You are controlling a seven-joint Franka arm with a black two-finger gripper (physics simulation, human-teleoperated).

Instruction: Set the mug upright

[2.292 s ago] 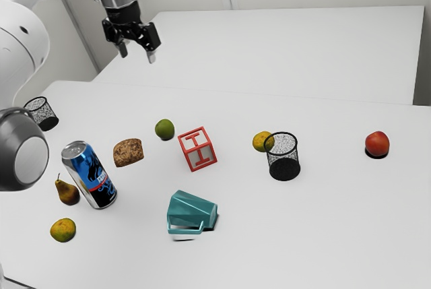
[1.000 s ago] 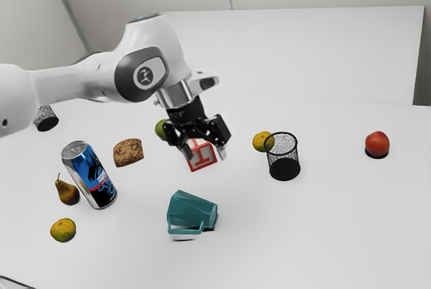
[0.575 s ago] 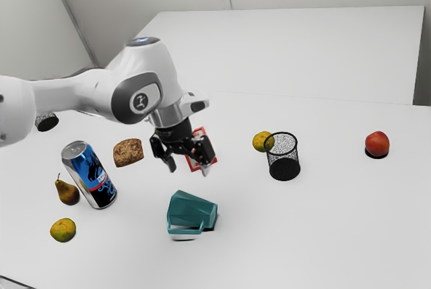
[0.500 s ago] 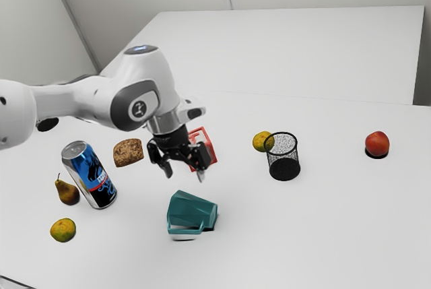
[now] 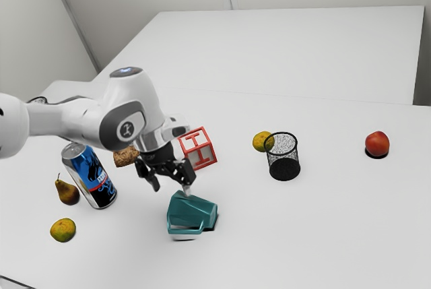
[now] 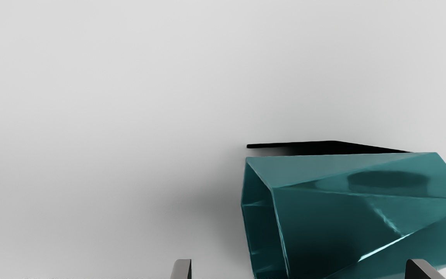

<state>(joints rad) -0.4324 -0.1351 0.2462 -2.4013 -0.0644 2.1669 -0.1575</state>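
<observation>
Exterior view: while my end effector [image 5: 172,188], fingers apart, hovers by the far side of the teal mug [image 5: 193,211], the mug lies on its side on the white table [image 5: 323,235], handle [image 5: 185,230] toward the near side. Whether a fingertip touches it, I cannot tell.
Toward the exterior view's left: one blue can [image 5: 89,178], standing; one pear [image 5: 67,193], beside it; one yellow-green fruit [image 5: 63,230], nearer; one brown bread piece [image 5: 124,157], partly behind my arm.
Beyond the mug: one red-and-white letter block [image 5: 196,149].
Toward the exterior view's right: one black mesh cup [image 5: 284,166], an orange-yellow fruit [image 5: 261,142] partly behind it; one red fruit [image 5: 378,144], well apart.
Wrist view: two fingertips [image 6: 182,269], wide apart; the mug's open mouth faces sideways, dark shadow alongside its body.
</observation>
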